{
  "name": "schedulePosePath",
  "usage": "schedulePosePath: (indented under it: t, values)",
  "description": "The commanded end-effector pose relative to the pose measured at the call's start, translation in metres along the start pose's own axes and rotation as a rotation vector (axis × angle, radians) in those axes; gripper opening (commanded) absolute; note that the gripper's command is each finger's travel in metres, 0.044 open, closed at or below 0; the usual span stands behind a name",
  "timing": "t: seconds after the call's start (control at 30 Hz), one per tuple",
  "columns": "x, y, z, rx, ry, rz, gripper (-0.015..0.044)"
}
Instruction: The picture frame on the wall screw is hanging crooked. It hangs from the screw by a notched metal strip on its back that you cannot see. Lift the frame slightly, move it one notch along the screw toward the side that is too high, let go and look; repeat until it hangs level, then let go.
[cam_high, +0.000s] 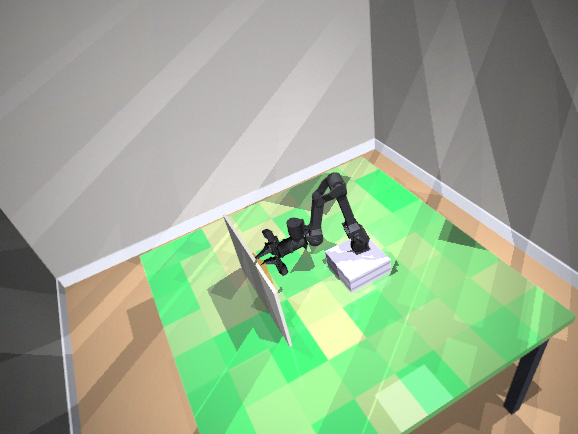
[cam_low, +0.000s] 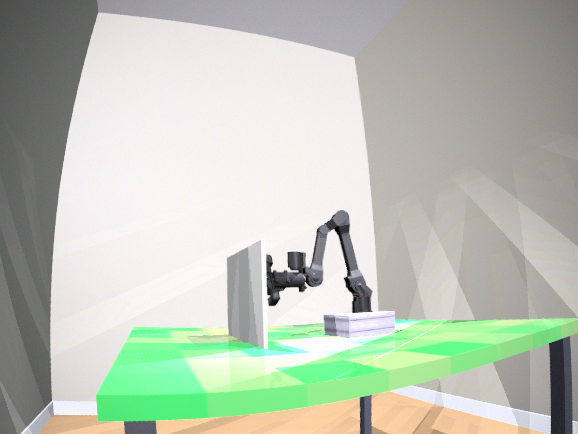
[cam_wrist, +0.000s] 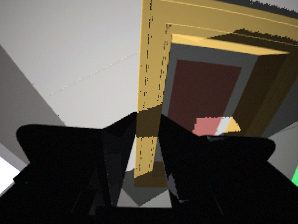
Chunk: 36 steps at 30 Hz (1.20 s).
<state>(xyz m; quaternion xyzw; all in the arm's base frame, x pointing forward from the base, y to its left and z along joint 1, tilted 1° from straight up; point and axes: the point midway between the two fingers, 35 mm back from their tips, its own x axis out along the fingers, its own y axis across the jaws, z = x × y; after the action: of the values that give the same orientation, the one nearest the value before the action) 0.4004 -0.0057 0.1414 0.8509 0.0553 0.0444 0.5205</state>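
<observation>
The gold picture frame (cam_wrist: 151, 75) with a dark red picture (cam_wrist: 205, 85) fills the right of the wrist view; only a thin orange sliver of the frame (cam_high: 268, 274) shows in the top view. Its left side bar runs between the two black fingertips. My gripper (cam_wrist: 147, 116) (cam_high: 258, 260) is shut on that bar near its lower end, with one finger on each side. In the exterior view the panel hides the fingertips. The screw and the notched strip are hidden behind the frame. How level the frame is cannot be told from these views.
The upright pale panel (cam_high: 283, 320) (cam_low: 245, 295) carrying the frame stands on the green patchwork table (cam_high: 400, 327) (cam_low: 250, 385). The arm's base rests on a white stacked block (cam_high: 357, 265) (cam_low: 360, 324) to the right of the panel. Room walls stand beyond the table.
</observation>
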Motion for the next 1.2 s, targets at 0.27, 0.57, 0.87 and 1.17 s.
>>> schedulePosePath:
  t: [0.27,0.57,0.87,1.17]
  values:
    - [0.0001,0.0014,0.0001,-0.004,-0.003,0.001,0.0]
    - [0.0001,0.0042,-0.0001,-0.004,-0.003,0.001,0.0]
    - [0.0001,0.0072,-0.0001,-0.004,-0.003,0.001,0.0]
    - [0.0001,0.0102,-0.0002,-0.004,-0.003,0.001,0.0]
